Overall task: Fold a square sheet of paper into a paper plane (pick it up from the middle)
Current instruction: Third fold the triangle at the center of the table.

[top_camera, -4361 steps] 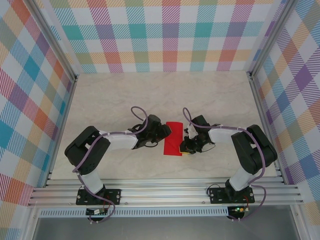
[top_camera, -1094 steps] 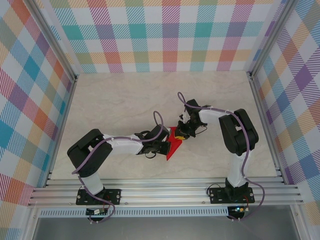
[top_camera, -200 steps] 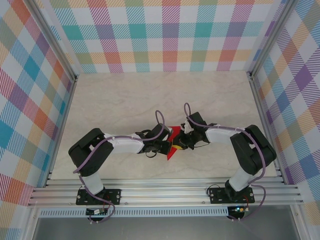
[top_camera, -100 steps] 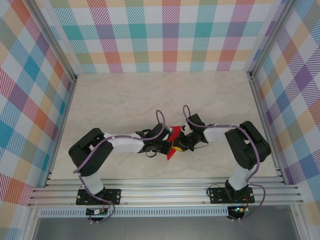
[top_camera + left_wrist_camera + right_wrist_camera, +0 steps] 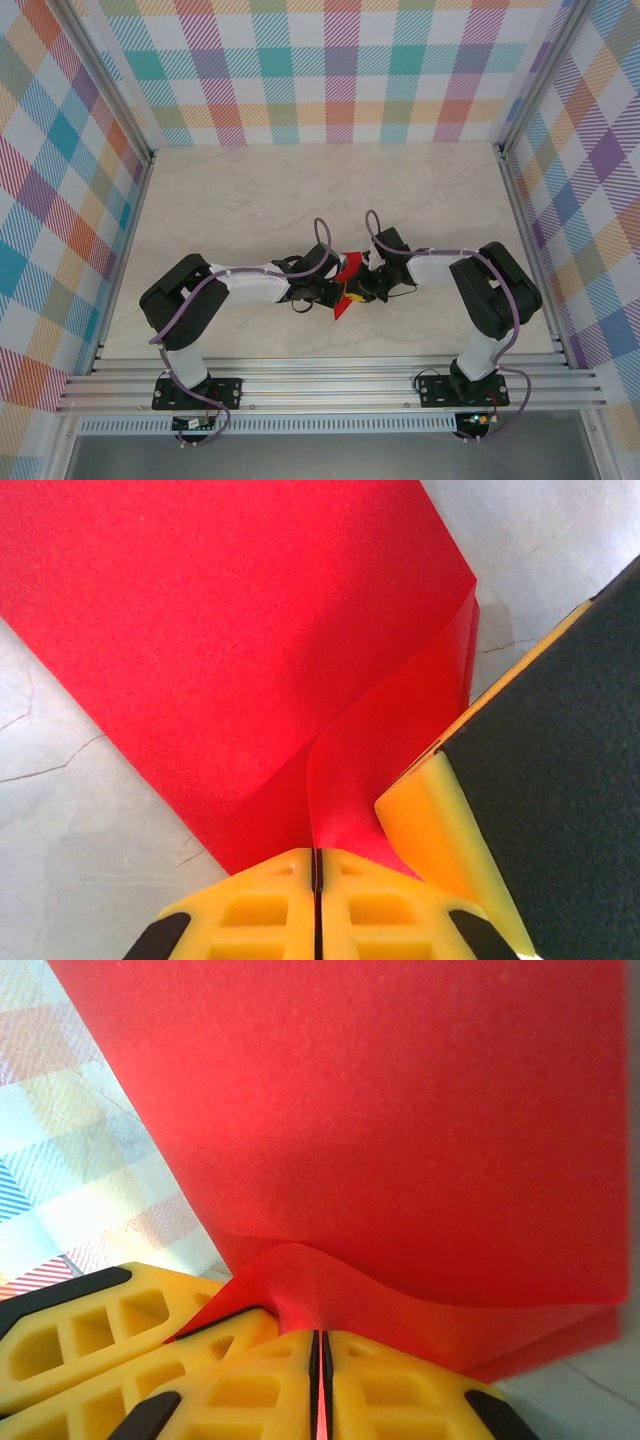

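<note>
The paper plane (image 5: 345,283) is red paper folded to a narrow pointed shape, at the table's middle between my two grippers. My left gripper (image 5: 334,291) comes from the left and is shut on it. In the left wrist view its jaws (image 5: 317,853) pinch a raised fold of the red paper (image 5: 230,650). From the right, my right gripper (image 5: 360,287) is also shut on the paper. The right wrist view has those jaws (image 5: 320,1337) closed on a curled flap of the paper (image 5: 400,1110). The two grippers nearly touch each other.
The pale marble table (image 5: 250,200) stretches behind and to both sides. Plaid walls (image 5: 340,70) with metal frame posts close it in. A rail (image 5: 330,385) with the arm bases runs along the near edge.
The right arm's elbow has swung in to the left and its gripper has pressed closer to the left one. The paper looks narrower between them.
</note>
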Robot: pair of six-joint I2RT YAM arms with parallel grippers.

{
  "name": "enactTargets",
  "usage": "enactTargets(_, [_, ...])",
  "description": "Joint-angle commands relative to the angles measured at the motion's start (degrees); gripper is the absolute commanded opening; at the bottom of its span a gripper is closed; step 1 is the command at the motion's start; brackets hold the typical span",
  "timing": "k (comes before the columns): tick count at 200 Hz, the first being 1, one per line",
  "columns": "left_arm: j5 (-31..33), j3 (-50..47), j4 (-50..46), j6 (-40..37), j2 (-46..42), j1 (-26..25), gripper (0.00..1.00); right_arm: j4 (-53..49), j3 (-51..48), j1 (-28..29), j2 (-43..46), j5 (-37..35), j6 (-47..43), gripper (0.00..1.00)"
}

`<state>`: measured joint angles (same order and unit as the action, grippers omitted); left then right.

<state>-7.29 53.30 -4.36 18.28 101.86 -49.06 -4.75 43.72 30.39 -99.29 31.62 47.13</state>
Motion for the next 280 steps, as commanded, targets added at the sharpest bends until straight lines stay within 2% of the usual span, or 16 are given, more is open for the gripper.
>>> enactTargets(1, [-0.1,-0.1,0.2,-1.2,1.7,0.7,0.08,-1.8,0.3,0.0,0.8,-0.9,-1.4,0.14])
enactTargets(56, [-0.6,0.0,0.4,-1.4,1.6,1.0,0.08,1.8,-3.7,0.3,7.8,1.0,2.5,0.14])
enactTargets(130, [-1.5,0.0,0.4,-1.7,2.0,1.3,0.07,10.4,-6.3,4.1,6.0,0.3,7.9,0.13])
enactTargets(201, [-2.3,0.2,0.3,-1.9,2.2,1.4,0.07,13.7,-7.8,4.5,1.1,-1.7,8.4,0.12])
enactTargets(280, [-3.2,0.1,0.8,-2.0,2.4,1.9,0.07,11.6,-9.9,4.5,6.5,-5.7,6.2,0.12])
